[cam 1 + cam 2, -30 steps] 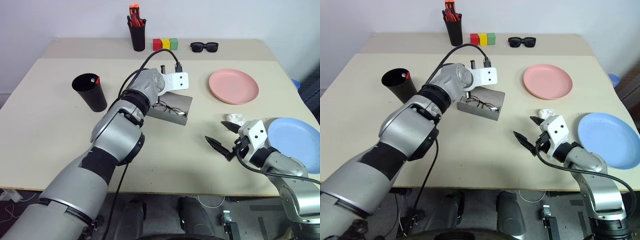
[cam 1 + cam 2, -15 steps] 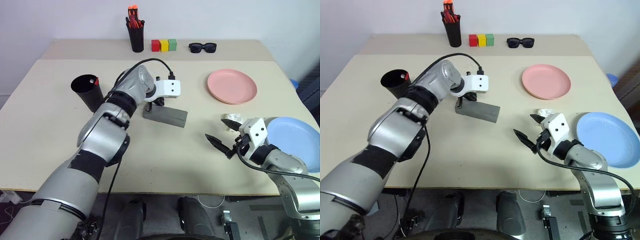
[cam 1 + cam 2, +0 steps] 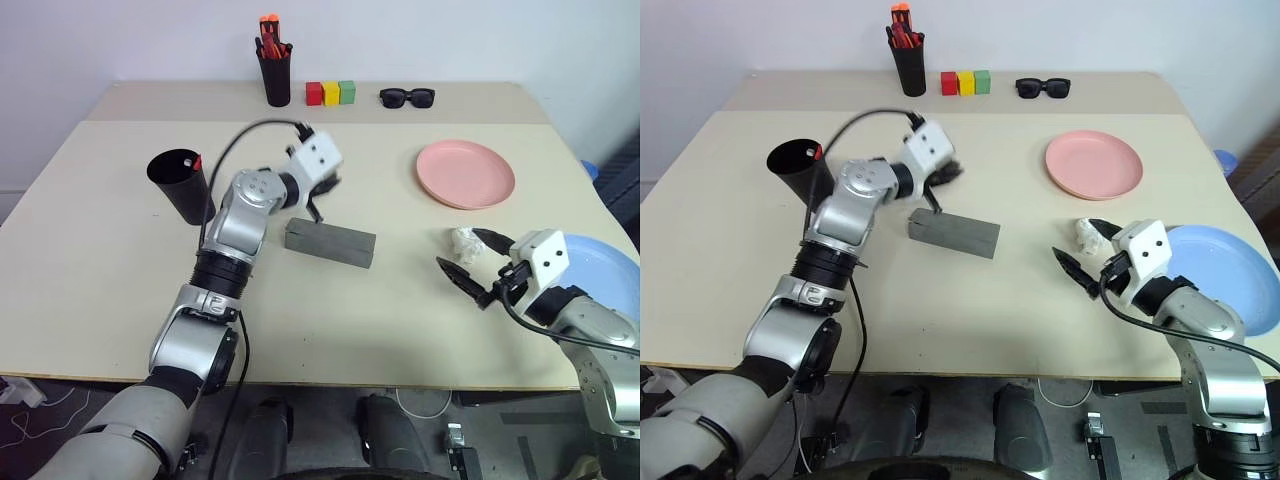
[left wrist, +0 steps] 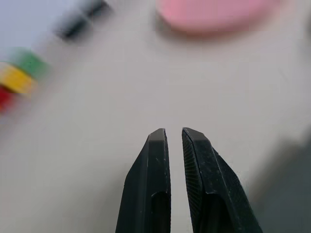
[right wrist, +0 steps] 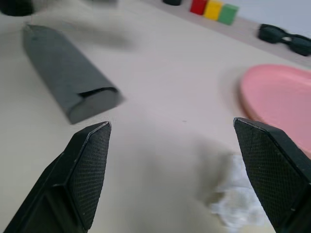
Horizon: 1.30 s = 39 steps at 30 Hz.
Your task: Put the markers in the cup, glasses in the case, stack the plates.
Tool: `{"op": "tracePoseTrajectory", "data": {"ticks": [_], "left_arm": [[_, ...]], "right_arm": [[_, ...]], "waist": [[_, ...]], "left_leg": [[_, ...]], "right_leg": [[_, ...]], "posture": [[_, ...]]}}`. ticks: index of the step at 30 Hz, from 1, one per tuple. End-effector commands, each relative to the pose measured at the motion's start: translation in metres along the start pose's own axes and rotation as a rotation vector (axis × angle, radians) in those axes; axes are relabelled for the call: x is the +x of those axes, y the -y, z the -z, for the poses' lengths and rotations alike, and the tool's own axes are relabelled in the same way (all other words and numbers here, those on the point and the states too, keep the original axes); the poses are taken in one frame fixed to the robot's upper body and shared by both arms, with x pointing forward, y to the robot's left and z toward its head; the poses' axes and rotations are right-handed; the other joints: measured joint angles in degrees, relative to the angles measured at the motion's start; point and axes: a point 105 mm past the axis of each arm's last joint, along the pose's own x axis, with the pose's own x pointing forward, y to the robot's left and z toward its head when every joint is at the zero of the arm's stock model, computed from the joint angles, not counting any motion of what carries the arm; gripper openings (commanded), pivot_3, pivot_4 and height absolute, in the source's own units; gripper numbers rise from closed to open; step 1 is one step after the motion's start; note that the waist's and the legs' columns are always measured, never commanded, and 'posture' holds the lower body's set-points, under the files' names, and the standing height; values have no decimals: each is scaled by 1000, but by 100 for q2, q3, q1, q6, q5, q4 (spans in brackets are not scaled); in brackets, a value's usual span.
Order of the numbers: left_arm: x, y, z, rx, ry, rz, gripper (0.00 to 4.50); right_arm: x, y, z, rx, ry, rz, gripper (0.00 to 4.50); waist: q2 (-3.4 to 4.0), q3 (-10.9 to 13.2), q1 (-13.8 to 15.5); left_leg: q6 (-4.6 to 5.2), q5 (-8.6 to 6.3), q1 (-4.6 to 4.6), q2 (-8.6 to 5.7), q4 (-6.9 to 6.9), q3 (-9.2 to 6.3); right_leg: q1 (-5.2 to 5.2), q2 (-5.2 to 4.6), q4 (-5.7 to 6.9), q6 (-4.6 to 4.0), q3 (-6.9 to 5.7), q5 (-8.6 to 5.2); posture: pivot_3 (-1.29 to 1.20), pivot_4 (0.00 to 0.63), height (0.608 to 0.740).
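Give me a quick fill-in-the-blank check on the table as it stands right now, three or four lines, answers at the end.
1. The grey case lies ____, its lid down.
2. The pink plate and the blue plate lie ____, not stacked.
3. The right gripper has its fingers ____.
4. A red marker stands in the black ____.

Missing words: closed; apart; open; cup

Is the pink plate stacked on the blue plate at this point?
No, the pink plate lies by itself on the table, well apart from the blue plate near the right gripper.
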Motion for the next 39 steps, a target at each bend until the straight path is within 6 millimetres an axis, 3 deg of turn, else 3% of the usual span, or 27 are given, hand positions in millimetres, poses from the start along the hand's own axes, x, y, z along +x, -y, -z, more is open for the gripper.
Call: {"op": "tracePoseTrajectory", "data": {"ticks": [1, 5, 8, 11, 14, 19, 27, 33, 39], "left_arm": [[-7, -6, -40, -66, 210, -38, 481], [-25, 17, -64, -99, 414, 110, 481], [-43, 49, -67, -54, 495, 310, 1307], [-68, 71, -65, -124, 534, 540, 2823], [-85, 82, -51, -81, 484, 689, 4407], [-94, 82, -46, -111, 442, 798, 4465], [-104, 91, -37, -105, 377, 899, 4465], [-112, 92, -32, -99, 351, 920, 4465], [-122, 92, -27, -94, 321, 930, 4465]], "right_arm": [[-12, 20, -9, -46, 27, 84, 4124], [-34, 35, 5, -57, -36, 159, 4124], [-51, 43, 12, -66, -75, 202, 4124], [-68, 52, 16, -76, -119, 266, 4124], [-86, 58, 22, -68, -168, 334, 4124], [-98, 55, 40, -20, -227, 366, 4124], [-96, 46, 66, 52, -283, 345, 4124], [-98, 56, 96, 85, -343, 360, 4124], [-99, 65, 106, 87, -356, 383, 4124]], "waist": [[0, 0, 12], [3, -2, 20], [4, -2, 1], [12, -6, -20], [18, -9, -14], [18, -9, 1], [18, -9, -5], [21, -10, -17], [20, -10, -14]], "left_leg": [[0, 0, 0, -1, 1, 1], [0, 0, -1, -4, 0, 1], [0, 0, 0, -4, -5, 2], [0, 0, 5, -4, -4, 4], [0, 0, 9, -3, -2, 4], [1, -1, 11, -3, 2, 5], [6, -4, 10, -3, -1, 5], [6, -4, 10, -3, -3, 5], [7, -4, 11, -3, -1, 5]], "right_leg": [[0, 0, 0, 0, 0, 0], [3, -2, -5, 0, 0, 0], [3, -2, -9, -1, 0, 0], [4, -2, -4, -3, 4, 0], [7, -2, -1, -5, 5, -2], [22, -2, -16, -25, 5, -11], [26, -2, -29, -27, 5, -11], [25, -2, -31, -29, 5, -11], [29, -2, -35, -32, 5, -10]], "posture": [[0, 150, 740], [0, 150, 740], [0, 150, 740], [0, 150, 740], [0, 150, 740], [0, 150, 740], [0, 150, 740], [0, 150, 740], [0, 150, 740]]}}
